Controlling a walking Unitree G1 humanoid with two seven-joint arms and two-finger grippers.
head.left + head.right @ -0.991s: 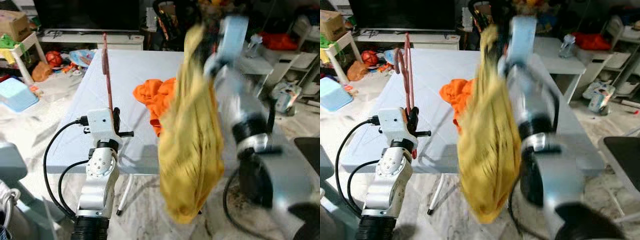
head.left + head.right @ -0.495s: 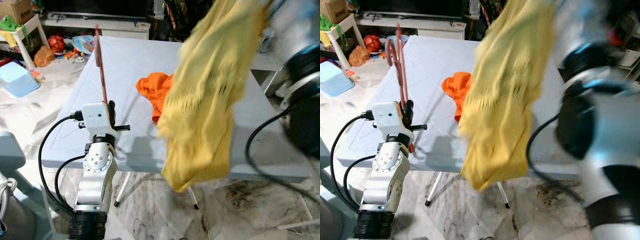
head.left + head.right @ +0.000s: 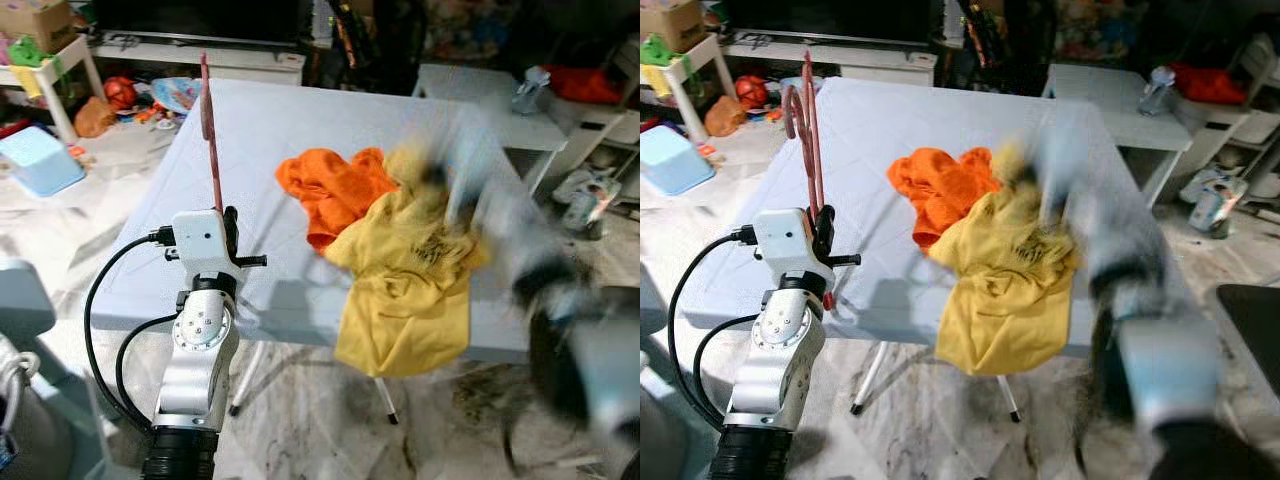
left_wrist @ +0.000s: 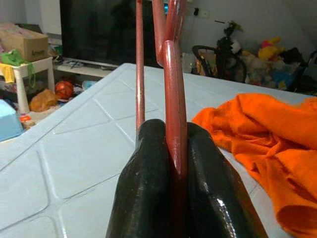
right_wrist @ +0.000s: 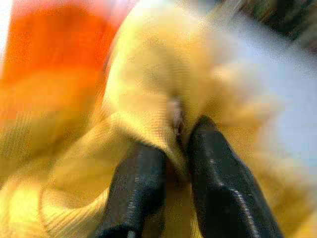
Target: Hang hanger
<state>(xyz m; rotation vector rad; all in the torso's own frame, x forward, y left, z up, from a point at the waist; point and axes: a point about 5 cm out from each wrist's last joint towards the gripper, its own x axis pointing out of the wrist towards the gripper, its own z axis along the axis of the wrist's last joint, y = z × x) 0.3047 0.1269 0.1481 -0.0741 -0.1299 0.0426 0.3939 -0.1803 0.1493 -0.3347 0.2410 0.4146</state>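
Over table (image 3: 300, 130): left gripper (image 4: 171, 148) jaws clamp red hanger (image 3: 210, 140); blurred right gripper (image 5: 173, 148) jaws pinch yellow shirt (image 3: 410, 290).

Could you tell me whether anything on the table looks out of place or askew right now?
Yes. The yellow garment lies crumpled at the table edge, partly drooping over it, pinched by the right gripper. An orange garment sits bunched beside it. The red hanger stands upright, bare, clamped in the left gripper.
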